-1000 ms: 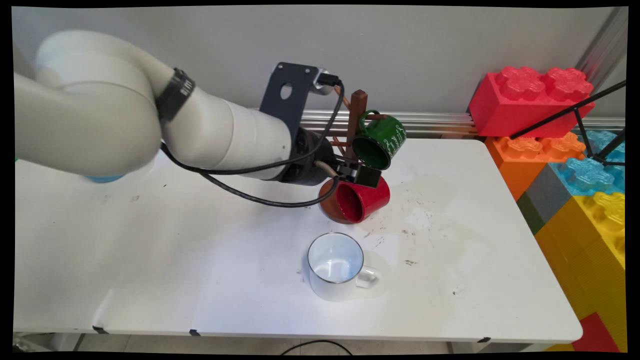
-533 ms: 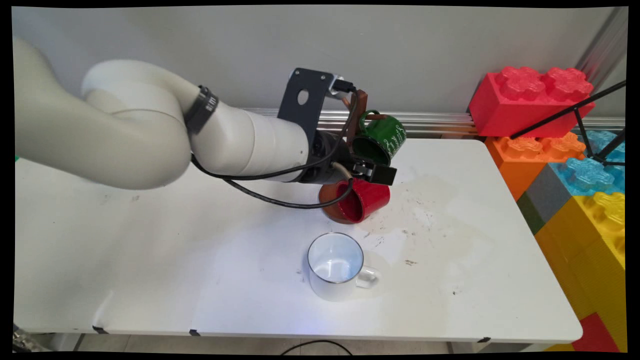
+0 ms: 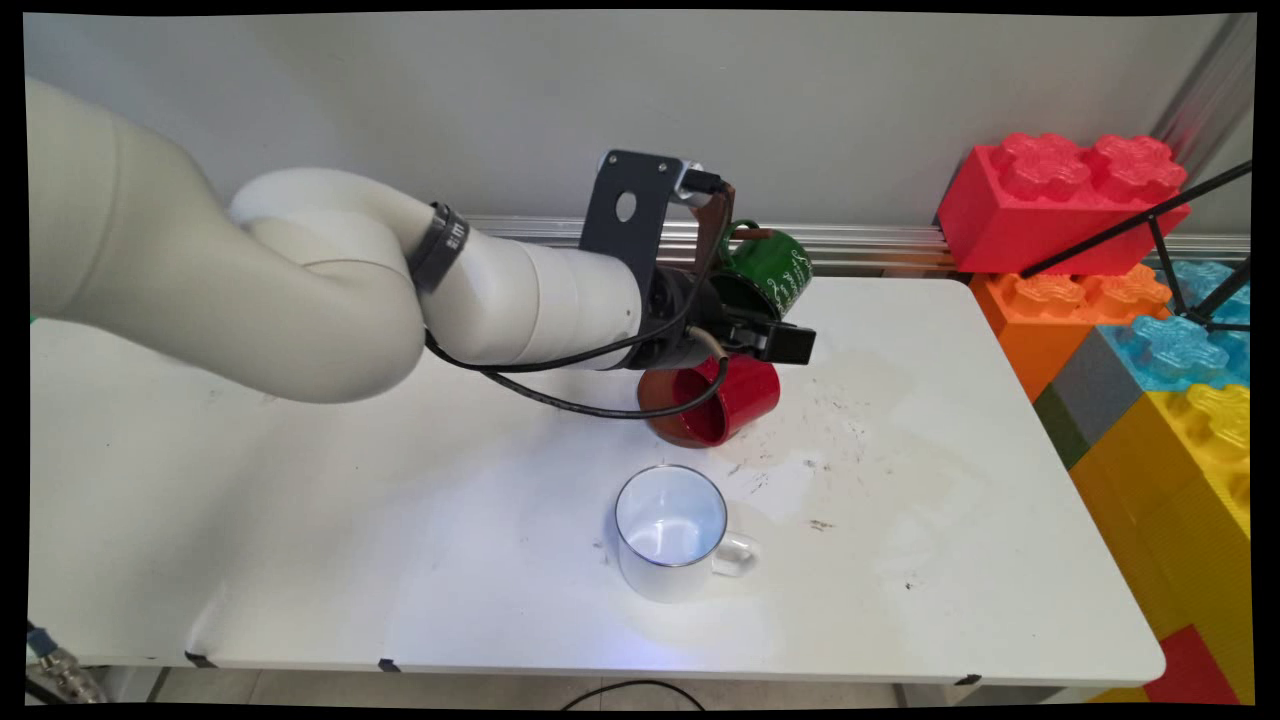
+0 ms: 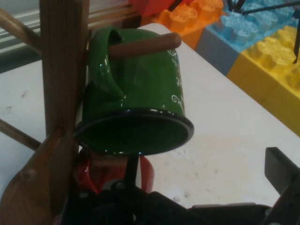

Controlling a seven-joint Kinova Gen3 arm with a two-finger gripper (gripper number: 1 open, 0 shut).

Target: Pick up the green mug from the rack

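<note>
The hand (image 3: pixel 785 343) is spread open and grasps nothing, as far as the hand view shows; it hovers just above the red mug (image 3: pixel 725 400) and just below the green mug (image 3: pixel 768 275). The green mug hangs by its handle on a peg of the wooden mug rack (image 3: pixel 712 215), while the red mug lies tilted against the rack's base. A white mug (image 3: pixel 672 530) stands upright on the counter (image 3: pixel 300 500), nearer, apart from the rack.

Obstacles: green mug (image 4: pixel 140 89) on its peg (image 4: pixel 143 46) directly above fingers (image 3: pixel 790 345); red mug (image 3: pixel 725 400) just below; wooden post (image 4: pixel 63 70) alongside. Free: bare worktop (image 3: pixel 920 420) beyond fingers.
</note>
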